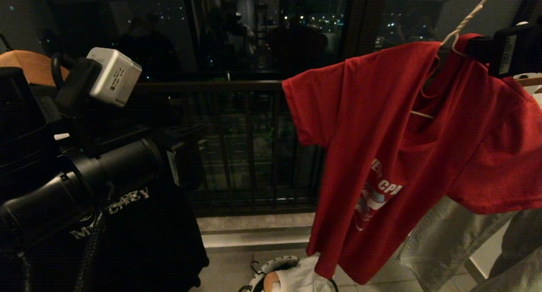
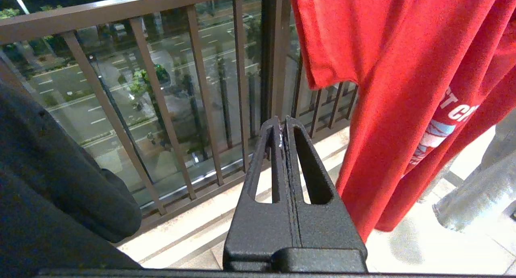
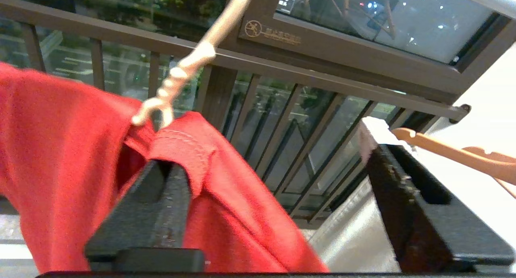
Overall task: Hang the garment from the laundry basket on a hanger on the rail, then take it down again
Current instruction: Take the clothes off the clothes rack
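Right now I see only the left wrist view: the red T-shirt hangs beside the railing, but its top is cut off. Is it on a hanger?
Observer: Yes. The twisted neck of the white wire hanger rises out of the collar of the red T-shirt.
Operator: Where is the right gripper?
Observer: The right gripper is at the collar with its fingers open. The collar lies over the tip of one finger, and the other finger stands apart from the cloth.
Operator: And the basket?
Observer: The laundry basket is on the floor below the shirt's hem, with a white cloth in it.
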Tool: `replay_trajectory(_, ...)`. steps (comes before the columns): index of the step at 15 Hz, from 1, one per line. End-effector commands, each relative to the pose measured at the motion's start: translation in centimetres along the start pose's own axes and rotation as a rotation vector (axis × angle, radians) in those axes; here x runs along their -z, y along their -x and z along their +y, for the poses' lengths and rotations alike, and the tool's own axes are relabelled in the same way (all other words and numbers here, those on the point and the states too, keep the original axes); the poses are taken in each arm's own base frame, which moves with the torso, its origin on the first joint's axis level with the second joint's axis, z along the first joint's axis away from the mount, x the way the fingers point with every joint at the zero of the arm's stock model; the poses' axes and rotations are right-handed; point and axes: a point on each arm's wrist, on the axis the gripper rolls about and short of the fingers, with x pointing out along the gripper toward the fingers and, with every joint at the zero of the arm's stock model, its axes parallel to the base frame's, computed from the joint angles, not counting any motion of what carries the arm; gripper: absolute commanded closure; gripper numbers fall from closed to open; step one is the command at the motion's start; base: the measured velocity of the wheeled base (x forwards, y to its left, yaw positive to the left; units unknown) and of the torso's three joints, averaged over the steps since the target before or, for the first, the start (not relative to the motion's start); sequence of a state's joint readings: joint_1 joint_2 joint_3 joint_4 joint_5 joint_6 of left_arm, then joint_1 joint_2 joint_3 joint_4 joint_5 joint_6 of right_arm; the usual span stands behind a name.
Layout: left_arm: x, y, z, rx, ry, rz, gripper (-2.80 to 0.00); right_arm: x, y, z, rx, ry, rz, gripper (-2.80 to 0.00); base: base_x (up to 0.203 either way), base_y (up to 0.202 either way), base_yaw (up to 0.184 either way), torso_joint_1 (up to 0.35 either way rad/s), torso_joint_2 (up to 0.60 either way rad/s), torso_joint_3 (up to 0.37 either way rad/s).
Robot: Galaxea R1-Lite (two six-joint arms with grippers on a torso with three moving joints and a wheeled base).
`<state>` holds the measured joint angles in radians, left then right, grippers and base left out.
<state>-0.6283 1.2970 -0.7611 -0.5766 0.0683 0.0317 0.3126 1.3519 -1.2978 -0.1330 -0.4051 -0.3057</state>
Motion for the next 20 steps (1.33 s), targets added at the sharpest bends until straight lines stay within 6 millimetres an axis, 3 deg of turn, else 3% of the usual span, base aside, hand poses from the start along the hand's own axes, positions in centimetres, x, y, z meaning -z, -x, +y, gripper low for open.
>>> replay_trajectory(1,0.0,0.0,0.0,0.0,-0.002,-0.002,0.0,0.2,0.7,-0.2,0.002,0.004,0.003,-2.8,0.0,0.0,0.0,0.0,0.0,0.0)
replay_trajectory(8,0.0,0.1,0.0,0.0,-0.005,-0.004,0.0,-0.1,2.3,-1.1,0.01,-0.007,-0.025,-2.8,0.0,0.0,0.0,0.0,0.0,0.0)
replay_trajectory(14,0.0,0.2,-0.1,0.004,-0.007,-0.002,0.0,-1.2,4.8,-2.3,-0.051,-0.037,-0.113,-2.8,0.0,0.0,0.0,0.0,0.0,0.0)
replay_trajectory(20,0.2,0.0,-0.1,0.007,-0.008,0.004,0.0,-0.5,4.5,-1.8,-0.093,-0.024,-0.094,-2.8,0.0,0.0,0.0,0.0,0.0,0.0)
